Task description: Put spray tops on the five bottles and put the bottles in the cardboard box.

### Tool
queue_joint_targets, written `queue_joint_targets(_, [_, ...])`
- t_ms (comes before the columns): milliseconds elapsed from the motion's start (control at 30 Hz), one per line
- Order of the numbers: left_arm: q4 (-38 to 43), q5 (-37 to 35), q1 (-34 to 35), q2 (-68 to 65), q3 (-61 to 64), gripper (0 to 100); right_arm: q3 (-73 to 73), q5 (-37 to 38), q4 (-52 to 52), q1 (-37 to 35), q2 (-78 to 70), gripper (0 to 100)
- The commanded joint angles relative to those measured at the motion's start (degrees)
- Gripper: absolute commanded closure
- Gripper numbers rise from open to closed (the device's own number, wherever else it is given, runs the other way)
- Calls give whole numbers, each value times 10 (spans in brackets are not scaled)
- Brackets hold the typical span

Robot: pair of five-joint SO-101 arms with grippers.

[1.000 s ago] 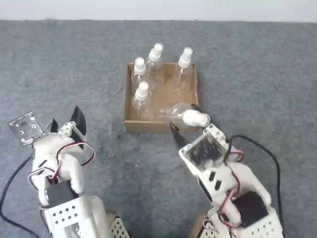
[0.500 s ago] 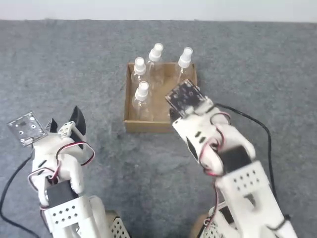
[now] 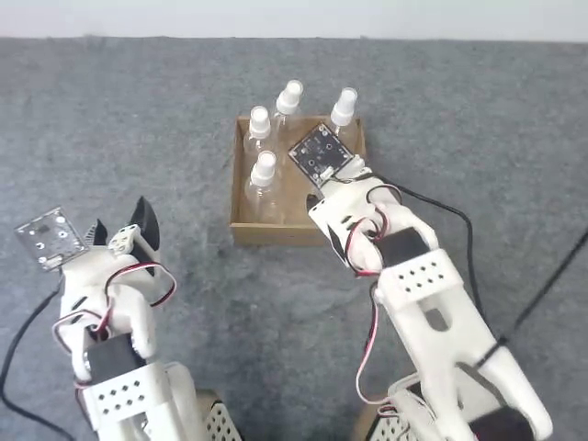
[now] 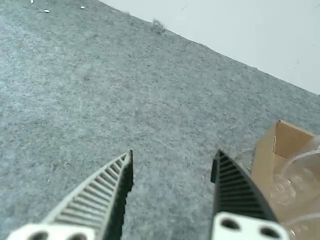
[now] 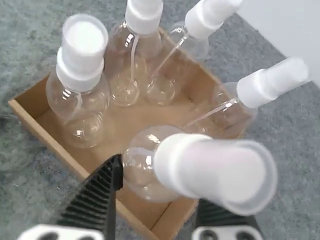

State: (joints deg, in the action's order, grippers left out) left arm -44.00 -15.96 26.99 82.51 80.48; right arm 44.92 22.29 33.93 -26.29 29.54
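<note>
A grey, felt-like carpet (image 3: 119,119) covers the whole work surface and runs back to a plain white wall (image 3: 294,16), with a few white specks (image 4: 46,10) and a small lint tuft (image 4: 159,24) lying near that edge.

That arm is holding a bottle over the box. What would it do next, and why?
Probably lower the fifth bottle straight down onto the bare patch of the cardboard box and then let go. The right gripper holds it above the box with its spray top on, and four capped bottles stand inside, so this looks like the last one to place.
</note>
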Motion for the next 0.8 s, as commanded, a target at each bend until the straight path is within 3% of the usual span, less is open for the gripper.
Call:
queue_joint_targets(0, [17,-4,3,12,-7,761,-46,10,-23,7,-18,957])
queue_joint_targets(300, [17,-3,3,12,-7,761,-47,10,-56,7,-76,947])
queue_joint_targets(533, [17,-3,3,12,-7,761,-47,9,-51,7,-78,750])
queue_joint_targets(767, [17,-3,3,12,-7,761,-47,9,-47,2,-76,739])
